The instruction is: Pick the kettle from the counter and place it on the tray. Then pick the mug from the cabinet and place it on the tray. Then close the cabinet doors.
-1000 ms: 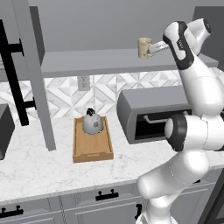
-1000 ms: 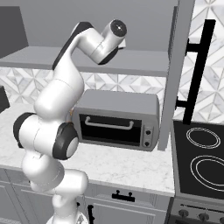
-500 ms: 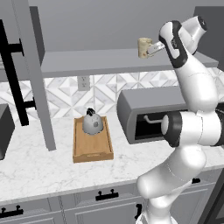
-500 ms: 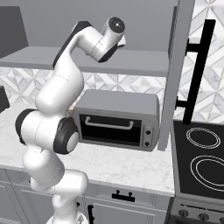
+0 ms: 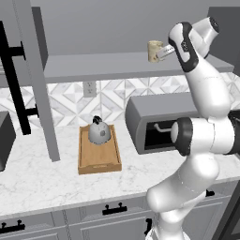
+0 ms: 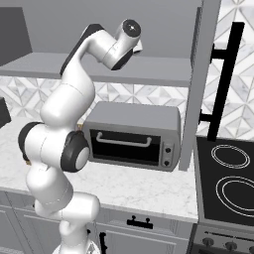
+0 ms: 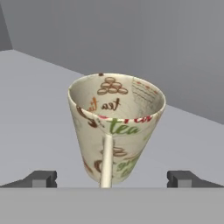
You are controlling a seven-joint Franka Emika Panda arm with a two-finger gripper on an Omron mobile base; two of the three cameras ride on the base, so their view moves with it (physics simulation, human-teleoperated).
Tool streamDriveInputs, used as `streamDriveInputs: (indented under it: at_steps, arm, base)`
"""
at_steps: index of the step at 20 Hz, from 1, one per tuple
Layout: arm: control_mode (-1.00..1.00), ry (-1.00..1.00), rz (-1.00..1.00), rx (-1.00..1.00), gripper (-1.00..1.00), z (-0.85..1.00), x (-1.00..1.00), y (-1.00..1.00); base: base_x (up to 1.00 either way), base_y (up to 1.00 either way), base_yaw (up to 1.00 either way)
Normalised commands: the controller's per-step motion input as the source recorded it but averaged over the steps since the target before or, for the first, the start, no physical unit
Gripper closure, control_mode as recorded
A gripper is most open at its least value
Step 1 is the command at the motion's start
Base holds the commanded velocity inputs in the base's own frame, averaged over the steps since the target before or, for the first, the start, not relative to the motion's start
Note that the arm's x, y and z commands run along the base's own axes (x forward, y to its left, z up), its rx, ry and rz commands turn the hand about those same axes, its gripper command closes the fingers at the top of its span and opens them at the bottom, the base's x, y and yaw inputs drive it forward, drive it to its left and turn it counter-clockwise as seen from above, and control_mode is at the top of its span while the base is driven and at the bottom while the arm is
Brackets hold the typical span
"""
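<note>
The small cream-beige ceramic mug with printed lettering [image 7: 114, 129] is seen upright on the grey cabinet shelf [image 5: 108, 65], framed by the wide-open, empty pincer [image 7: 111, 178]. It is judged light, rigid, breakable and glazed-slippery; its tapered body is best clasped mid-height.

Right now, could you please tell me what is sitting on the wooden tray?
The kettle stands on the wooden tray, toward its far end; the near half is bare wood. The tray floor under the kettle is covered. The mug is on the cabinet shelf.
</note>
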Motion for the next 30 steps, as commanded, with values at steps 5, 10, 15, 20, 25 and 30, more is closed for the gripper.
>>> streamDriveInputs:
  at_steps: [5, 10, 15, 20, 25, 30]
  arm:
    - [-1.00, 0.00, 0.00, 0.00, 1.00, -0.01, 0.06, 0.04]
    - [-1.00, 0.00, 0.00, 0.00, 1.00, -0.03, 0.02, 0.01]
    - [-1.00, 0.00, 0.03, 0.00, 1.00, 0.00, -0.02, 0.00]
    - [-1.00, 0.00, 0.05, 0.01, 1.00, 0.07, -0.53, 0.00]
    - [-1.00, 0.00, 0.00, 0.00, 1.00, 0.07, -0.82, 0.07]
    - [-1.00, 0.00, 0.00, 0.00, 1.00, 0.04, -0.96, 0.28]
  base:
    - [0.00, 0.00, 0.00]
    - [0.00, 0.00, 0.00]
    - [0.00, 0.00, 0.00]
    - [0.00, 0.00, 0.00]
    - [0.00, 0.00, 0.00]
    - [0.00, 0.00, 0.00]
